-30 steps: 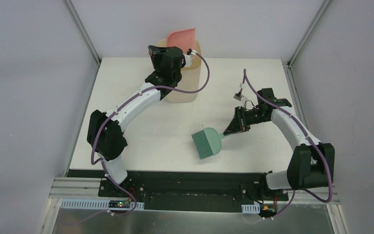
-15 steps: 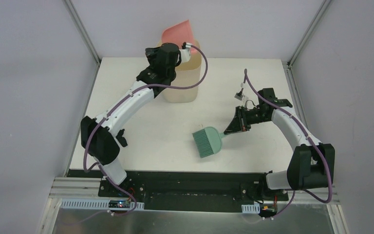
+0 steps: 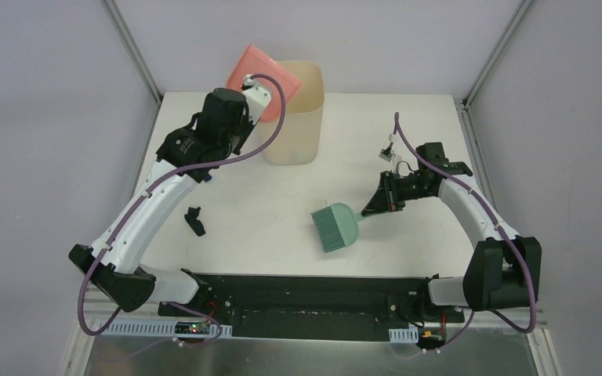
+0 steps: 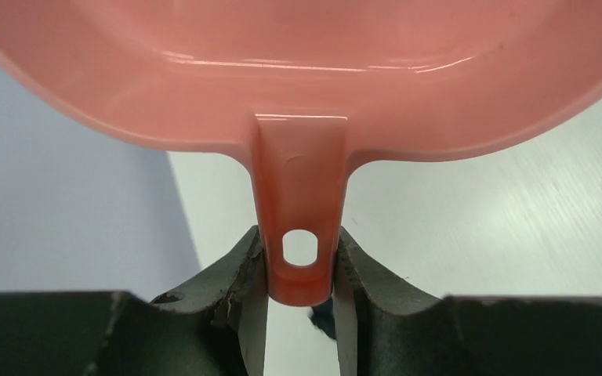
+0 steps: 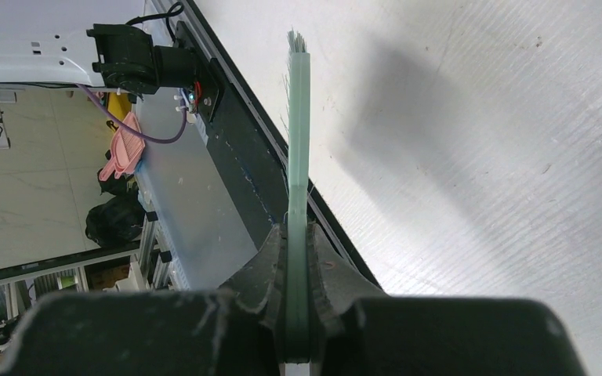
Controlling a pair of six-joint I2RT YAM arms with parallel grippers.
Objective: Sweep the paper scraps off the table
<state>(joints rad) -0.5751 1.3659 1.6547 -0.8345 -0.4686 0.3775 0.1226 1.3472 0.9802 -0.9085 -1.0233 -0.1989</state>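
One small black paper scrap (image 3: 194,221) lies on the white table (image 3: 266,227), left of centre; a small dark blue one shows behind it. My left gripper (image 3: 249,103) is shut on the handle of the pink dustpan (image 3: 252,72) and holds it raised, tilted, just left of the beige bin's rim. In the left wrist view the fingers (image 4: 243,266) clamp the handle (image 4: 299,258) below the pan (image 4: 298,70), with a dark speck (image 4: 321,313) on the table beneath. My right gripper (image 3: 380,204) is shut on the green hand brush (image 3: 335,228), whose bristles are held above the table; it is edge-on in the right wrist view (image 5: 299,141).
The tall beige bin (image 3: 298,117) stands at the table's back centre. Metal posts (image 3: 137,55) rise at the rear corners. The black base rail (image 3: 306,294) runs along the near edge.
My left arm has swung left and towards the near edge from over the bin, carrying the dustpan to the bin's left side. The black scrap now lies uncovered. The right arm and brush have not moved.
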